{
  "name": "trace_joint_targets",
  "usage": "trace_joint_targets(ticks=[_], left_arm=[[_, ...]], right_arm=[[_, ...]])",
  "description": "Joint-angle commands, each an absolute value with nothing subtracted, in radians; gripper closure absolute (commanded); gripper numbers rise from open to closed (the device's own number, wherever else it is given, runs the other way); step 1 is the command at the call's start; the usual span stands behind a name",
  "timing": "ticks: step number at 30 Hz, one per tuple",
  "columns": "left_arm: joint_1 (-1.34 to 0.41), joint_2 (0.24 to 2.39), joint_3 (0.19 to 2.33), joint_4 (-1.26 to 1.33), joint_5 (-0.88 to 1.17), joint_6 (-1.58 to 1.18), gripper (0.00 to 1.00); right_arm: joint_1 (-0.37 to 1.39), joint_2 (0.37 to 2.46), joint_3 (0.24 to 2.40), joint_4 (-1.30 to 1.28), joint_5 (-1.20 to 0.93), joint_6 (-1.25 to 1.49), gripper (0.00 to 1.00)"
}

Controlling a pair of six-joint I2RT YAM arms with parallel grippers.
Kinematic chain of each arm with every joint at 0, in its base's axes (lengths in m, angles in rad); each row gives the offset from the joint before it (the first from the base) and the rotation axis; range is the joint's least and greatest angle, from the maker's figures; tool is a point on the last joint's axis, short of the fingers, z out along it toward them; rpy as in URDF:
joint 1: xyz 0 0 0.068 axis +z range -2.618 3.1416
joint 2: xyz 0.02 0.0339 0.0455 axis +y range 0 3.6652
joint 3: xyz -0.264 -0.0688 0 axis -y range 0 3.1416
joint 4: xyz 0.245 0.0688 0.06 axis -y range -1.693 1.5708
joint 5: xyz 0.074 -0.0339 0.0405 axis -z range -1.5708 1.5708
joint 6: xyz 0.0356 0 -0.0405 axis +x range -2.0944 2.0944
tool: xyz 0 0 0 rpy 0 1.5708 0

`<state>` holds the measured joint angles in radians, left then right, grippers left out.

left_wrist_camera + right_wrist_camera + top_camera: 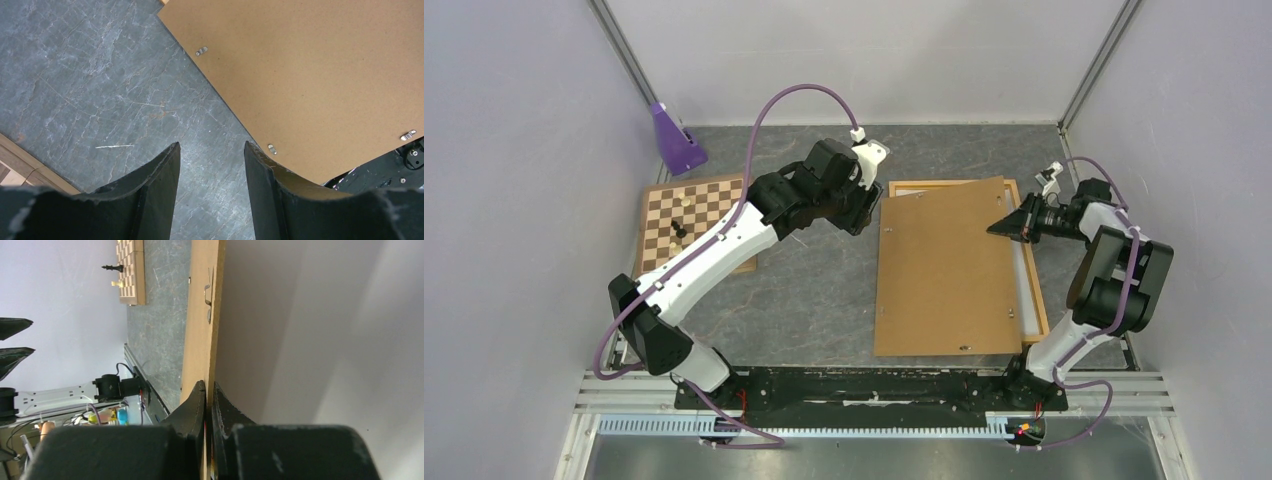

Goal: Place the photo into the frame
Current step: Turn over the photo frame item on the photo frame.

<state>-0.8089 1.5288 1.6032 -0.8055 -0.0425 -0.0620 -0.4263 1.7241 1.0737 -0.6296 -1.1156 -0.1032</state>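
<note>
Pinching the backing board (939, 275) by its right edge, toward the far end, my right gripper (207, 387) has its fingers pressed flat against both faces of the thin fibreboard. That side looks tilted up off the frame (1041, 305). The board lies askew over the frame and covers all but its far and right rails. My left gripper (210, 150) is spread and holds nothing. It hovers over the bare table (824, 300) just beside the board's left edge near the far corner, with small clips (201, 51) in its view. The photo I cannot find in any view. Only a pale strip (1026, 290) shows inside the frame to the right of the board, and I cannot tell whether that is glass, a mat or a print. I judge the step in hand to be getting the board clear so the opening is free. A one-edge pinch on so wide a sheet will probably let it sag and twist, so I want my left fingers on the left edge, between the clips and not on them. Then I would raise both sides evenly, without scraping whatever lies beneath, and set the board down on the open table short of the chessboard (694, 215).
</note>
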Motion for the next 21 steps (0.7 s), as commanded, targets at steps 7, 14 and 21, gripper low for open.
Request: trace_joint_targets(ticks=[7,14,21], left_arm=[[-0.805,1.554,1.614,-0.775,-0.032,-0.002,0.43],[-0.805,1.567,1.621,-0.777,-0.044,-0.002,0.44],[-0.805,1.568,1.622,-0.781,-0.052,-0.002,0.43]], right_arm=[[-0.459,1.770,1.104,-0.569,-1.241,-0.182,1.00],[-0.453,1.706,1.038,-0.460,-1.257,-0.097,1.00],[-0.437,1.652,1.011,-0.359,-1.273,-0.001,1.00]])
